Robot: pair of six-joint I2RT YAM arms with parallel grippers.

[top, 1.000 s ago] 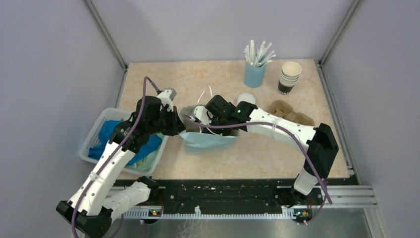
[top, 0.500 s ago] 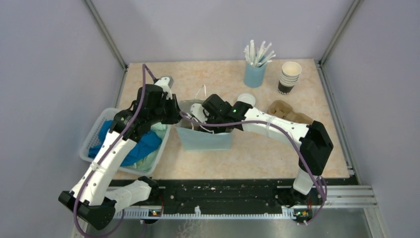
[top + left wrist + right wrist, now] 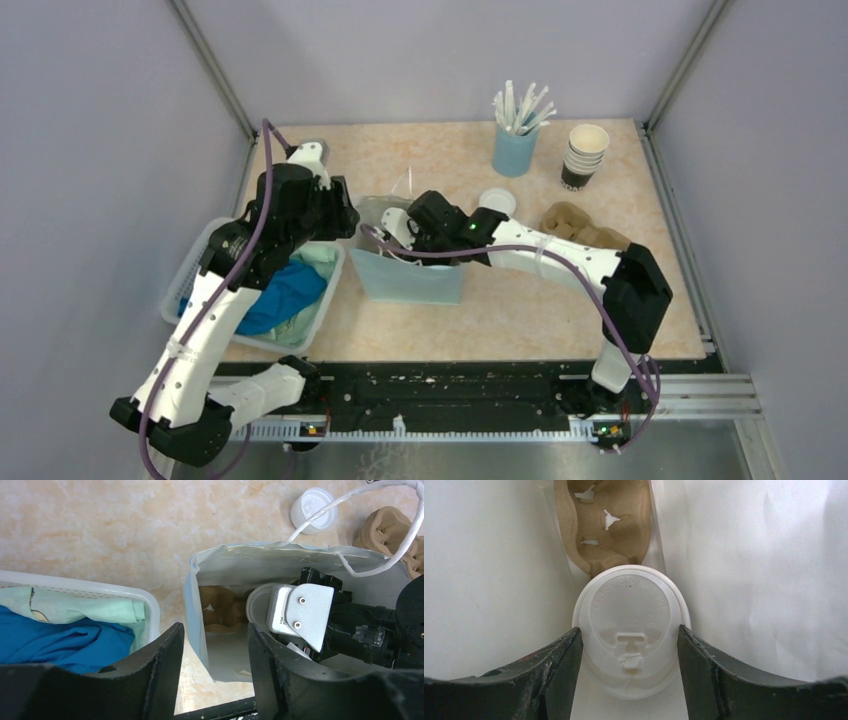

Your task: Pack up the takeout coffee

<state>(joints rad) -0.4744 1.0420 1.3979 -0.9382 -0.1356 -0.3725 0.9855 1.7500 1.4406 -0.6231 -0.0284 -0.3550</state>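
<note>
The takeout coffee [image 3: 631,605] is seen inside the pale blue paper bag [image 3: 405,283], its white lid clamped by the right end effector [image 3: 628,634] (a brown cardboard carrier [image 3: 606,520] is lodged in the bag just beyond it). Above the bag's edge, the left end effector [image 3: 215,632] is spread apart, nothing gripped.

White basket [image 3: 75,586] of blue cloth [image 3: 60,640] left; at back, straw holder [image 3: 514,152], stacked paper cups [image 3: 584,156], loose lid [image 3: 497,201], cardboard carrier [image 3: 582,223].
</note>
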